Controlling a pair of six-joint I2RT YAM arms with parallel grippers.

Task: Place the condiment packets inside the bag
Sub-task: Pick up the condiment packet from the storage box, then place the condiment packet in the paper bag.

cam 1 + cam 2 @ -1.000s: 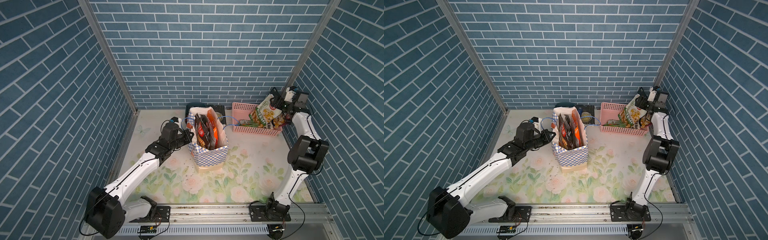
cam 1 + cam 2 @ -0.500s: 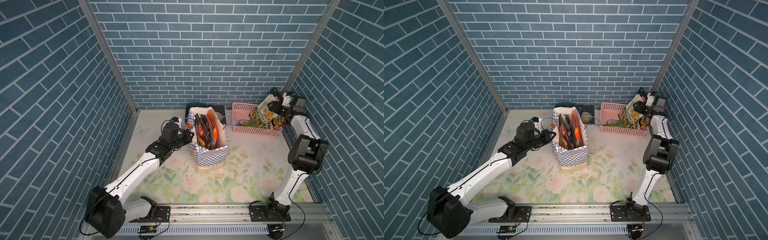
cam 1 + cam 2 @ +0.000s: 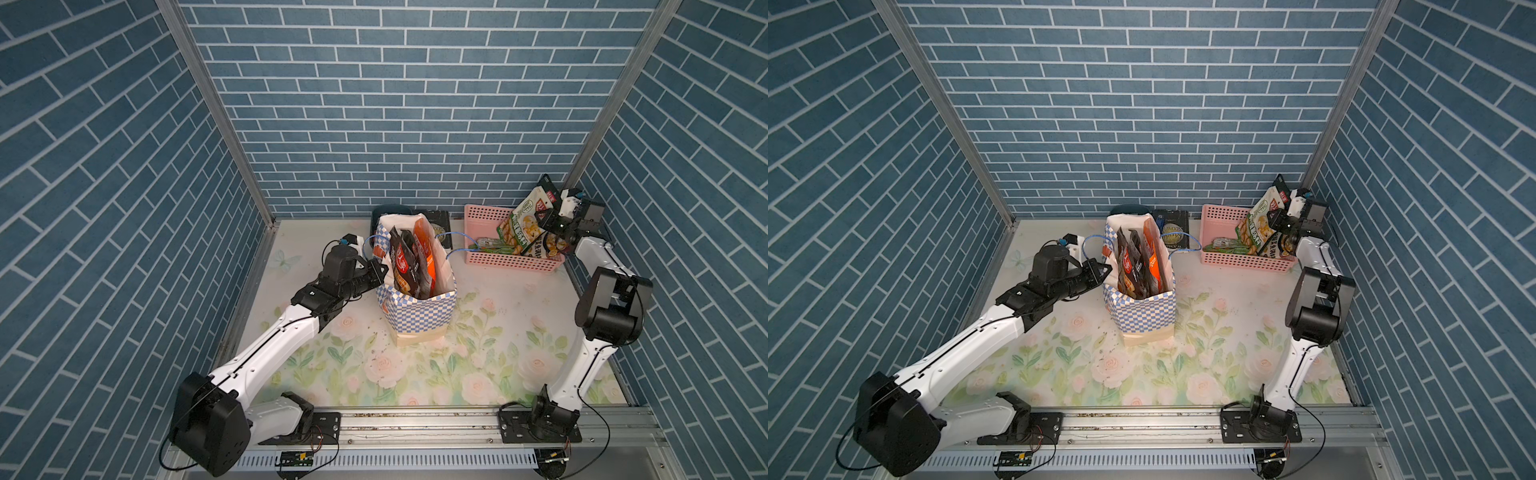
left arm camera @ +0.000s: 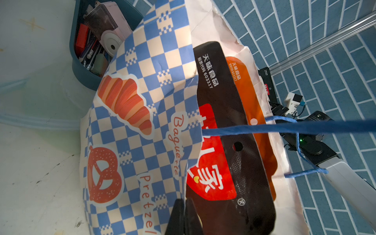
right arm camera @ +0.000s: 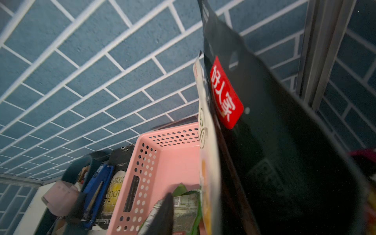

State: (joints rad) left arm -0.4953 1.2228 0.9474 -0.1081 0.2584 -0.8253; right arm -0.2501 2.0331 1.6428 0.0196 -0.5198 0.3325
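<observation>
Blue brick-patterned walls box in a desk (image 3: 478, 374) covered with a pale floral print. At its middle stands the bag (image 3: 419, 309), made of blue-and-white checkered paper. A black packet (image 3: 405, 266) and an orange packet (image 3: 424, 239) stand upright inside, their tops above the rim. Your left arm's fingers (image 4: 177, 213) are pinched shut on the bag's rim on the side facing that arm, holding the mouth open. Treat that paper as soft and easy to crease or tear. Near the back right corner, a pink basket (image 3: 511, 262) holds what remains: a cream-white packet (image 3: 519, 220) leaning upright, a dark packet (image 5: 274, 142) pressed just behind it, and a green packet (image 3: 492, 248) lying flat. Your right arm's fingers (image 5: 160, 217) are at the upper part of the two leaning packets; they are closing but have not clamped yet. Expect these pouches to be light, thin, floppy and slick, so they will likely sag and may slide. The flat sealed top edge, near the hang hole, looks like the best hold. Watch that two do not lift together.
</observation>
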